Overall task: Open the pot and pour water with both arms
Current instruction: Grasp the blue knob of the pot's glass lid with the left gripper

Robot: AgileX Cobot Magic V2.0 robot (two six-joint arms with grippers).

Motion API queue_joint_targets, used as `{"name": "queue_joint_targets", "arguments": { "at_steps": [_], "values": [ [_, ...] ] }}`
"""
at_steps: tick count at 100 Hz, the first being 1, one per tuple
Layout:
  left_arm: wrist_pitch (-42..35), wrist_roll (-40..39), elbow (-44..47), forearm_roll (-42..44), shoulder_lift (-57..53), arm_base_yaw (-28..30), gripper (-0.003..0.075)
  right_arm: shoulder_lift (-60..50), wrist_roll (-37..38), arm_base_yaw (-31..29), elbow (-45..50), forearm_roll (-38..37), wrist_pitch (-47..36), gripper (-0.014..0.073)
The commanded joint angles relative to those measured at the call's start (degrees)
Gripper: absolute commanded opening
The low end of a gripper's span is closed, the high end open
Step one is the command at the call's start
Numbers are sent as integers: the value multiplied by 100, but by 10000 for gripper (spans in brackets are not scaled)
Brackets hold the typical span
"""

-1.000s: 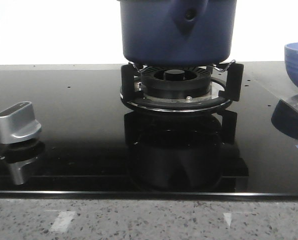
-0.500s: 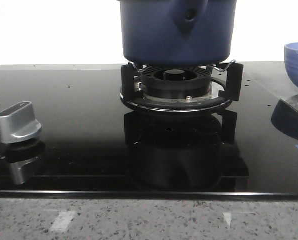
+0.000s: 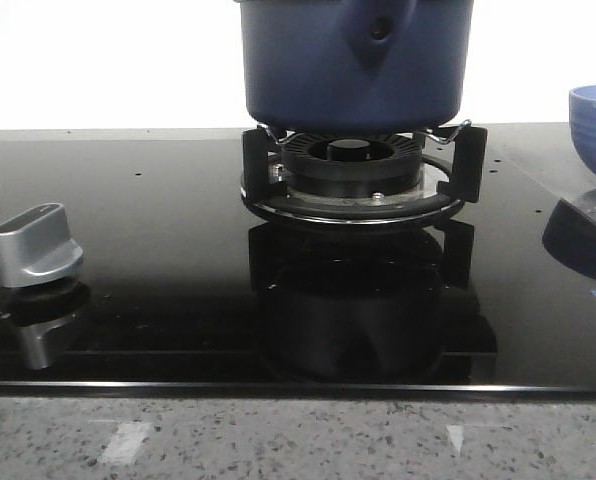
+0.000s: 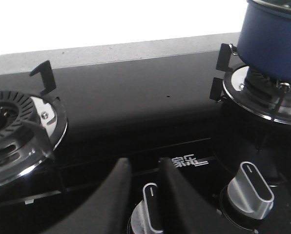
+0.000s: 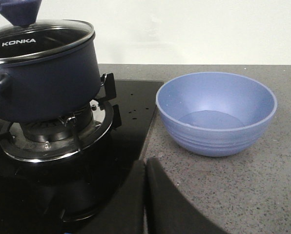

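Black robot fingers

The left gripper and right gripper have smooth, dark, curved fingers that get thinner toward the tips.

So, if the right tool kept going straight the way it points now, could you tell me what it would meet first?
Probably nothing at first: the right tool, jaws nearly closed, points into the gap between the pot on its burner and the blue bowl. Bare countertop lies ahead; depth is unclear.

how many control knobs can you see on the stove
2. In the left wrist view, one silver knob sits beside the left gripper, and a second knob sits in front of the burner holding the pot. The front view shows only one; more may be hidden.
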Motion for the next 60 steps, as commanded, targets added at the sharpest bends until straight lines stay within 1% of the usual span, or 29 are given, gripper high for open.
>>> {"name": "queue_joint_targets", "arguments": {
  "at_steps": [1, 6, 10, 21, 27, 31, 42, 51, 60],
  "values": [
    [-387, 401, -209, -478, 85, -46, 248, 110, -70, 20, -216, -22, -470, -43],
    [-400, 589, -209, -774, 85, -46, 317, 110, -70, 20, -216, -22, -530, -1],
    [-425, 696, -209, -1005, 85, -46, 349, 110, -70, 20, -216, -22, -568, 46],
    [-423, 805, -209, -1642, 85, -68, 335, 110, -70, 20, -216, 116, -674, 175],
    [-423, 1156, -209, -2025, 85, -122, 314, 110, -70, 20, -216, 292, -683, 225],
    [-423, 1455, -209, -2257, 85, -172, 301, 110, -70, 20, -216, 377, -683, 241],
    [-423, 2473, -209, -3080, 85, -328, 272, 110, -70, 20, -216, 462, -683, 240],
    [-412, 3264, -209, -3743, 85, -460, 272, 110, -70, 20, -216, 462, -683, 241],
    [-356, 3741, -209, -4181, 85, -557, 272, 126, -70, 20, -256, 490, -683, 241]
  ]
}}
